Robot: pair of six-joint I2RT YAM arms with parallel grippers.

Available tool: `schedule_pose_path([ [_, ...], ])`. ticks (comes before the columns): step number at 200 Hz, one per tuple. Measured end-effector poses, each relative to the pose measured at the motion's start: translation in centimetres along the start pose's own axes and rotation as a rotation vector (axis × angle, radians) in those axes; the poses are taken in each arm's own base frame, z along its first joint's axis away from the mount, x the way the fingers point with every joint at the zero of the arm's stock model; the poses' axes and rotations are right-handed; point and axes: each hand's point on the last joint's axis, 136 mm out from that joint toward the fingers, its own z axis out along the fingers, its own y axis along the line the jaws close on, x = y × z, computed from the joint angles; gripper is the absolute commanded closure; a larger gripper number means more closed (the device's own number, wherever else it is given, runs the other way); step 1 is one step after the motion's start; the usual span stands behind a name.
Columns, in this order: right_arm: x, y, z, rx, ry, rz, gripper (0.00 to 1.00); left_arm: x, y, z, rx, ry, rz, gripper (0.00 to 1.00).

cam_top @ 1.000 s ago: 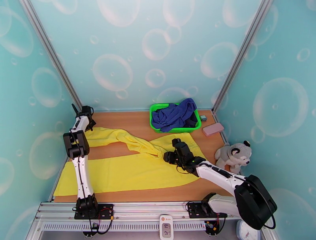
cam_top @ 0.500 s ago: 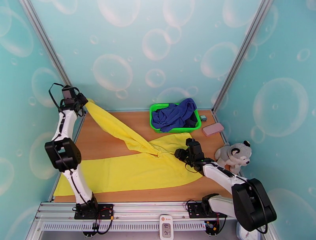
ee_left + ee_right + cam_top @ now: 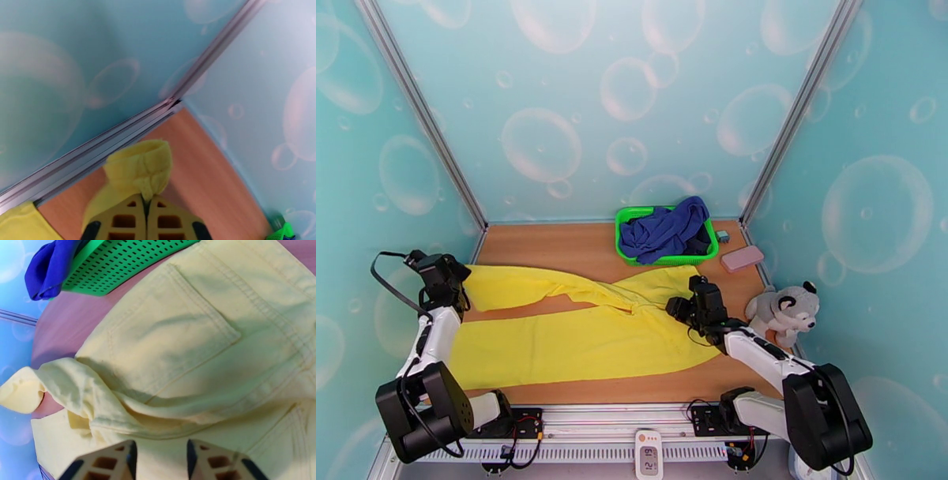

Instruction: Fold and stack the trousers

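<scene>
The yellow trousers [image 3: 577,339] lie spread across the wooden table, waist to the right and both legs running left. My left gripper [image 3: 458,290] is at the table's left edge, shut on the hem of the far leg. In the left wrist view that bunched hem [image 3: 138,165] sticks out above the closed fingers of the left gripper [image 3: 147,199]. My right gripper [image 3: 678,308] hovers low over the waist and back pocket [image 3: 170,330]. In the right wrist view the right gripper [image 3: 160,447] is open, with cloth below it and nothing between its fingers.
A green basket [image 3: 626,218] holding a blue garment [image 3: 667,229] stands at the back, just beyond the waist. A pink block [image 3: 742,258] and a plush toy [image 3: 784,310] sit along the right wall. Walls close in on the left, back and right.
My left arm swung the far leg up toward the back-left corner, then brought it down and forward to the left edge, so the leg lies straighter. My right gripper shifted right onto the waist.
</scene>
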Motion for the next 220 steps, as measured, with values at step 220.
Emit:
schedule_pose_path([
  [220,0.0,-7.4,-0.7,0.193,-0.083,0.183,0.60,-8.4,-11.5,-2.1,0.390,-0.106,-0.064,0.86],
])
